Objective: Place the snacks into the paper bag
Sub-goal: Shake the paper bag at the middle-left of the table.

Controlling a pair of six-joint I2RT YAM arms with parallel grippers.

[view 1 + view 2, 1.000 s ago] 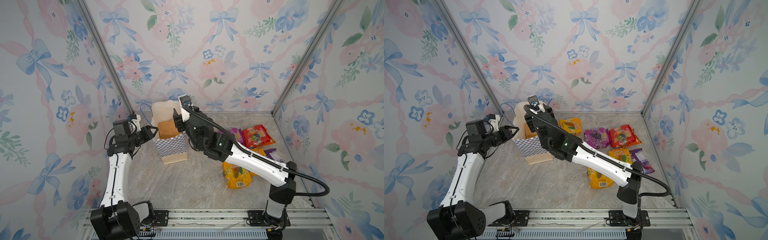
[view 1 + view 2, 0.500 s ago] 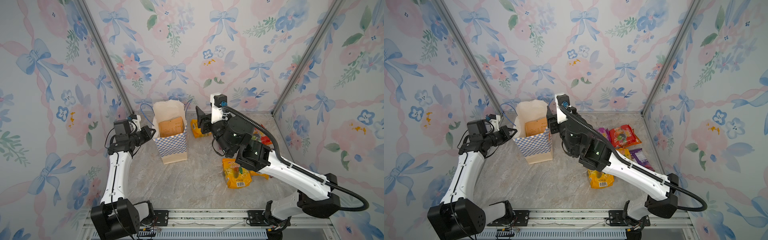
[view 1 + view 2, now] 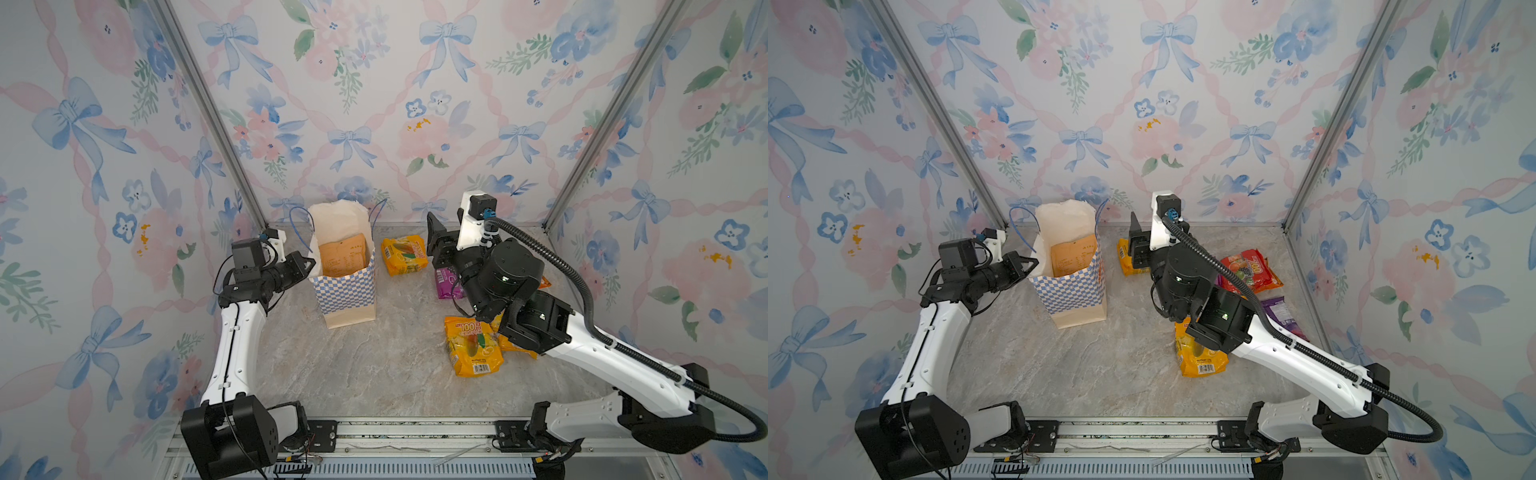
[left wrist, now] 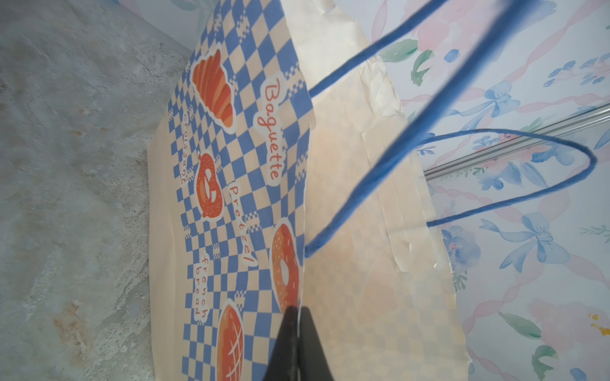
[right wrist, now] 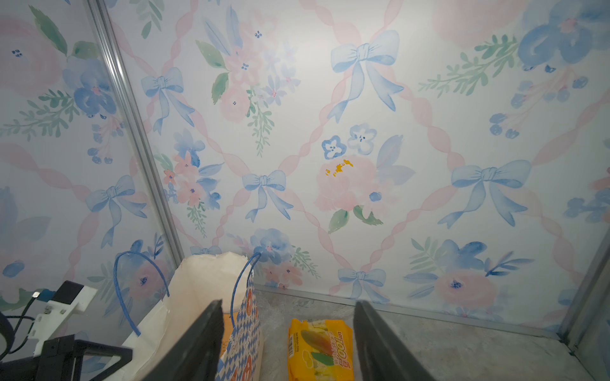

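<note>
the tabletop (image 3: 374, 374) is a grey-beige marbled slab, closed in on three sides by wallpaper panels (image 3: 374, 104) printed with blue bows, pink ribbons and flowers. aluminium posts (image 3: 206, 97) stand in the back corners. the checkered paper bag (image 3: 345, 291) stands upright at the back left, mouth open, with an orange-tan pouch (image 3: 343, 257) inside. the left gripper (image 4: 297, 316) is pinched tight on the bag's rim on its own side. the right gripper (image 5: 287, 306) hangs raised with jaws apart and empty, near a yellow pack (image 3: 404, 254) lying just beside the bag. a purple pack (image 3: 446, 282), two more yellow packs (image 3: 471, 349), a red pack (image 3: 1250, 270) and a purple packet (image 3: 1283, 311) lie on the table's right side.
</note>
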